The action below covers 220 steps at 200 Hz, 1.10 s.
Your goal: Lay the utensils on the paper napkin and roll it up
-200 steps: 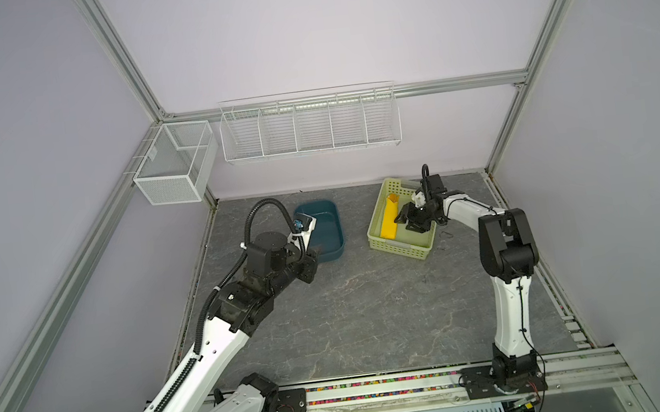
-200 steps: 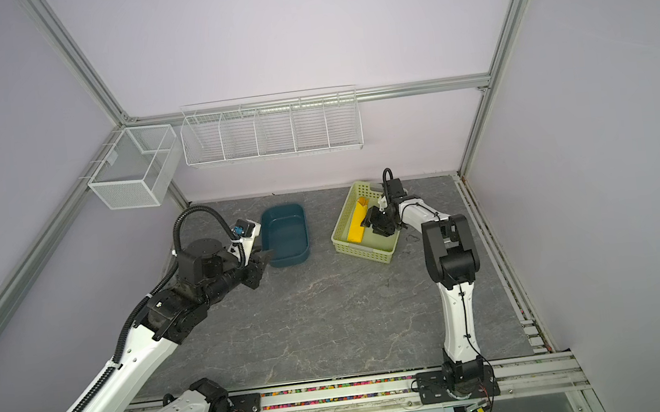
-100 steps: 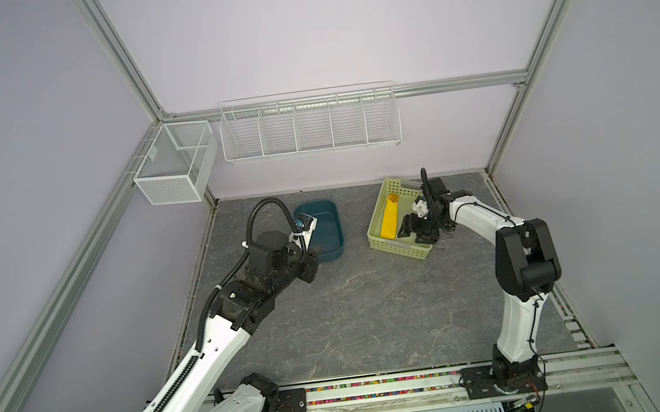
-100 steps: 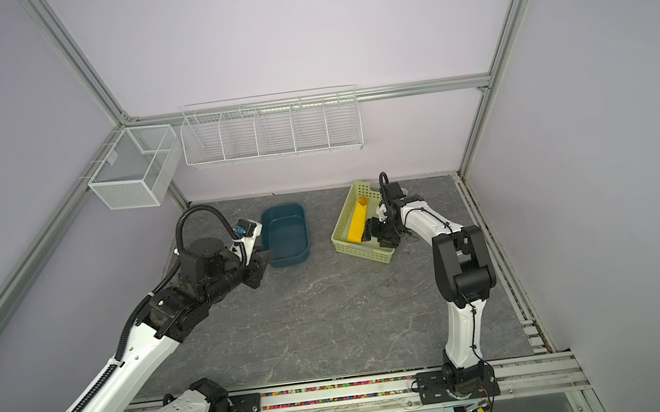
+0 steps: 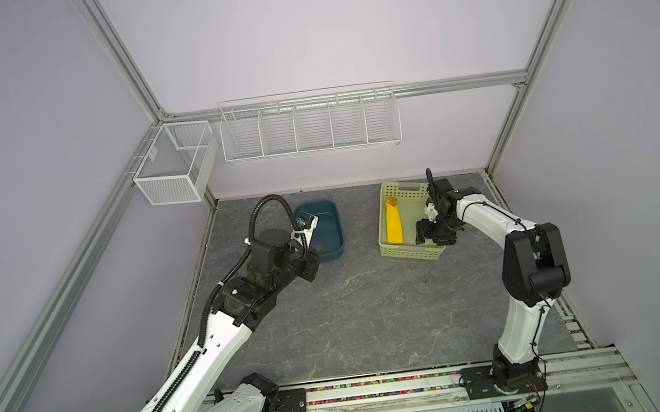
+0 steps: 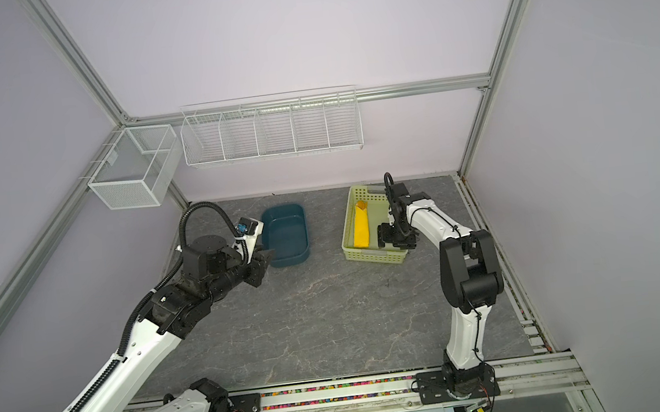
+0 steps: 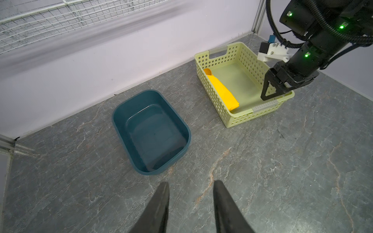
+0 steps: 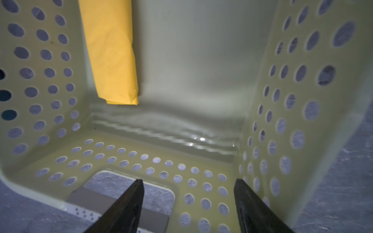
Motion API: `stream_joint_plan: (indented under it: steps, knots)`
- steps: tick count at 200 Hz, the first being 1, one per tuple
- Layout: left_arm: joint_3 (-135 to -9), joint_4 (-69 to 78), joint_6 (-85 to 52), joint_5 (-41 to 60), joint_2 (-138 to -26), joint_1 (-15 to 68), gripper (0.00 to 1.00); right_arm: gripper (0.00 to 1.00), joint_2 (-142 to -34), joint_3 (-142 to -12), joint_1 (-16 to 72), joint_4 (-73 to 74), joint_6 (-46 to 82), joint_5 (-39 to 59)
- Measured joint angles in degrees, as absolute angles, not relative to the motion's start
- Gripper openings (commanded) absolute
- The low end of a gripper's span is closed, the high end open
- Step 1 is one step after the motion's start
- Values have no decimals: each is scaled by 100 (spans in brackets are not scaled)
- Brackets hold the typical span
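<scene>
Right claw [image 8: 188, 181] hung released, empty, above basket [image 5: 408, 254]; rolled napkin [image 5: 394, 225] lay along its wall, apparently stowed. Left claw [image 7: 191, 183] parted, empty.

Bright yellow paper napkin [image 5: 394, 227] rolled into a slim tube, laid flat along the left wall of the pale green perforated basket [image 5: 412, 254], one rounded orange end of the utensils [image 7: 207, 71] seen protruding at its far end.

One rolled napkin [image 5: 394, 225], one basket [image 5: 410, 253], one tub [image 5: 332, 255]
</scene>
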<state>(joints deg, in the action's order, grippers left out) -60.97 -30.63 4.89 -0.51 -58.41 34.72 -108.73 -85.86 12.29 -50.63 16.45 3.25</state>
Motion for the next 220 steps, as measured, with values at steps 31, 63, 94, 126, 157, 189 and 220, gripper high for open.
stream_joint_plan:
  steps: [31,63,94,126,157,189,220]
  knots:
    - [-6152,-3087,257,-180,-6031,3472,45,75,-10691,-8591,1225,-5203,1472,-14]
    - [-6139,-3024,-89,-416,-6226,3472,56,89,-10103,-8556,1068,-5199,1404,-183]
    - [-5852,-2716,-480,-687,-6412,3454,98,89,-9376,-8331,781,-5026,1328,-388]
    - [-5426,-2401,-805,-913,-6724,3203,99,89,-8788,-7644,401,-4606,1330,-613]
    - [-4941,-2034,-991,-1162,-6849,2788,99,89,-8392,-6584,-32,-3898,1352,-821]
    - [-4545,-1546,-1055,-1509,-6873,2220,100,89,-8018,-5376,-401,-2810,1334,-998]
    - [-4049,-888,-1070,-1791,-6871,1566,100,89,-7760,-4180,-451,-1337,1234,-1181]
